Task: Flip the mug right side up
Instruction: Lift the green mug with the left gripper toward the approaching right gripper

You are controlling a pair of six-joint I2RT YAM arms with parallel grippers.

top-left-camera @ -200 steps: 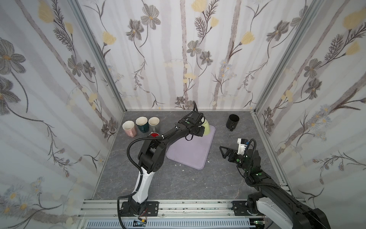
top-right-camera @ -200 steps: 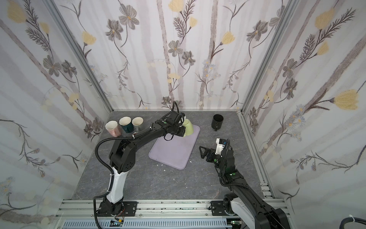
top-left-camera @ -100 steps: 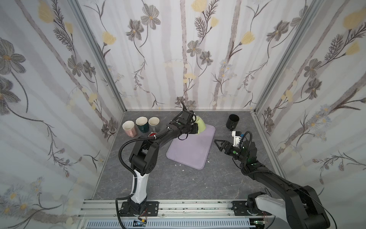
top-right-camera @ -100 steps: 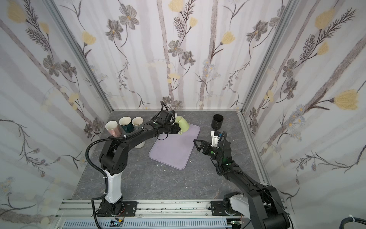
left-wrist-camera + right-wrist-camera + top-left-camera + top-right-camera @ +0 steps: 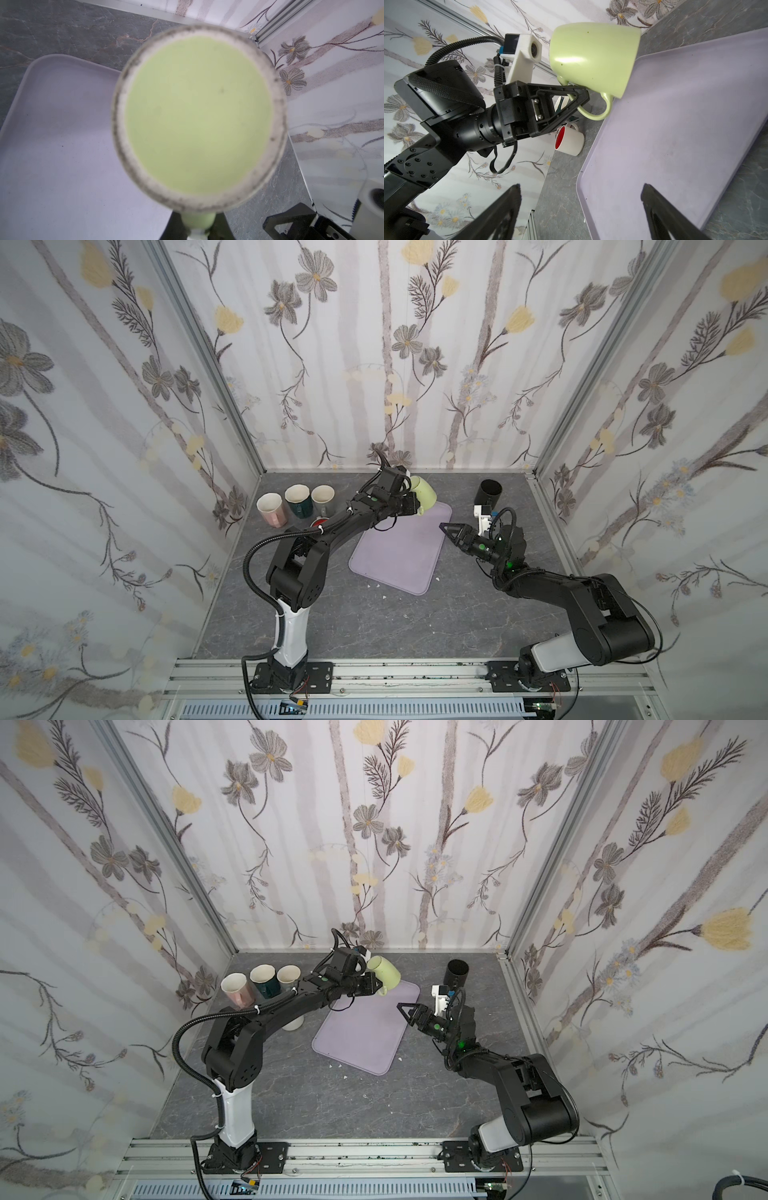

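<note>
Mid-flip, the left pincer (image 5: 417, 508), clamped on the handle of the pale green ceramic mug (image 5: 424, 492), holds it tilted at frame centre above the flat lilac tray (image 5: 399, 556); the right pincer (image 5: 449, 530) gapes nearby; next, likely roll it mouth-up

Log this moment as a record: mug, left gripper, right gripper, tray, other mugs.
mug: green mug, tilted near the tray's far corner, base toward the left wrist camera, not yet upright
left gripper: shut on the green mug's handle
right gripper: open, empty, by the tray's edge
tray: purple, nothing resting on it
other mugs: pink mug, teal mug and grey mug upright, back left; black mug upright, back right; white mug, red inside, upright
</note>
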